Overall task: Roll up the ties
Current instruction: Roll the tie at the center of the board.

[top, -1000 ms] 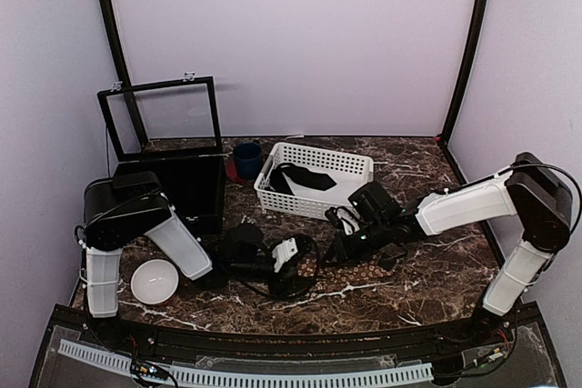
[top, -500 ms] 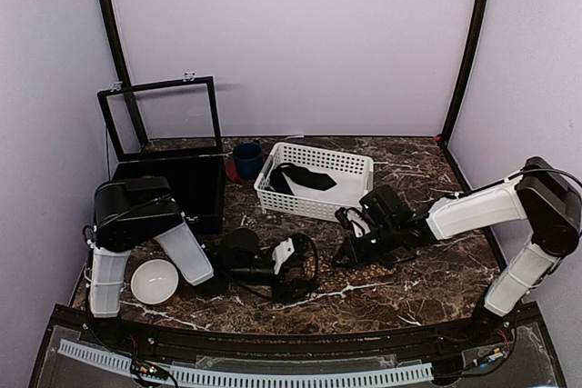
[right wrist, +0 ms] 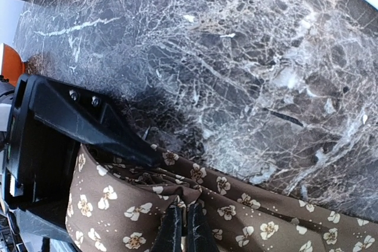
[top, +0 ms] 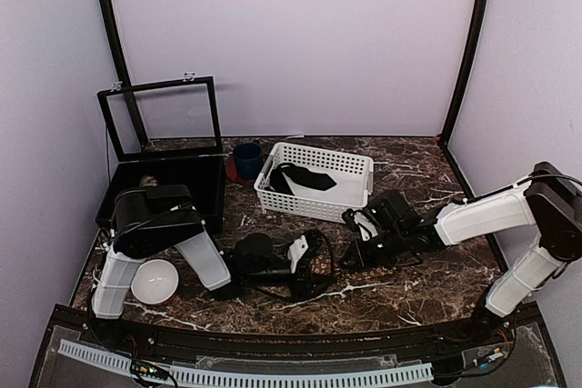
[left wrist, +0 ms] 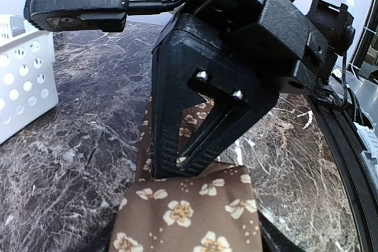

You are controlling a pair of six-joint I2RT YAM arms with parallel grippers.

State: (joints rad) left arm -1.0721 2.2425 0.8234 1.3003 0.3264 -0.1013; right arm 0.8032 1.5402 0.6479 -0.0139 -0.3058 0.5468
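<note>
From above, your left gripper (top: 305,261) and right gripper (top: 362,247) sit low on the marble table (top: 427,279), near each other, in front of the white basket (top: 300,202). A dark tie (top: 326,265) lies between them. Another tie (top: 305,179) lies inside the basket.

In your left wrist view, one black finger (left wrist: 201,116) has its tip down on the brown flowered cloth, which rises toward the camera. This gripper is not clamped.

In your right wrist view, the cloth bunches into folds just under the black finger (right wrist: 77,122) and trails off to the right across the marble. Your right gripper is clenched on the tie.
</note>
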